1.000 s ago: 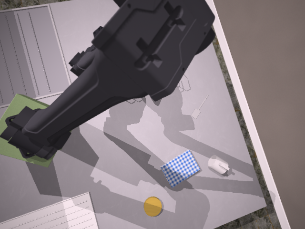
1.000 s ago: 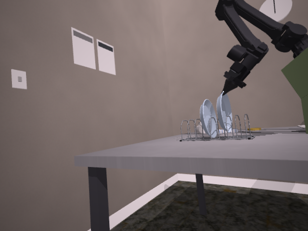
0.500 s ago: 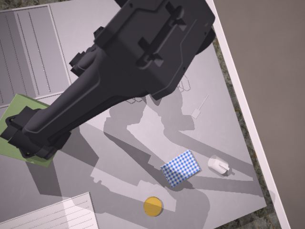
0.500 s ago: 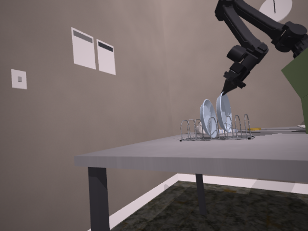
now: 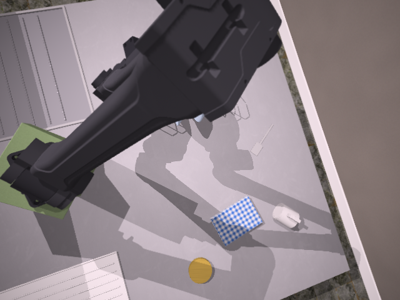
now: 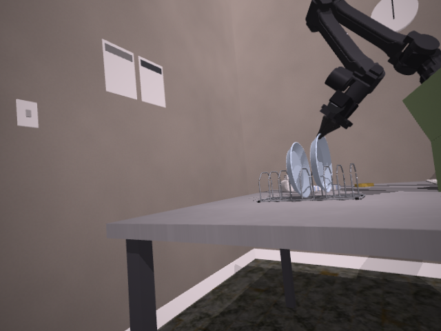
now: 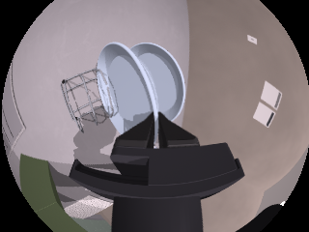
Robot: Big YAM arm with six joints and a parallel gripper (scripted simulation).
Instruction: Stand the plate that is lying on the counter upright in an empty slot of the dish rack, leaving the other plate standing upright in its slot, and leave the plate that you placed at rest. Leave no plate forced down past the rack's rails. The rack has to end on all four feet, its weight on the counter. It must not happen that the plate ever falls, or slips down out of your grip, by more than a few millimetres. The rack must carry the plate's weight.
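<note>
The wire dish rack stands on the counter with two pale blue plates in it. The left plate stands upright in its slot. My gripper is shut on the top rim of the right plate, which stands upright between the rack's hoops, its lower edge down among the rails. In the wrist view the held plate runs edge-on from my fingers, with the other plate just behind it and the rack to the left. In the overhead view the arm hides most of the rack.
On the counter lie a blue checked cloth, a white mug on its side, a yellow disc and a small spatula. A green block holds the arm's base. The wall runs close behind the rack.
</note>
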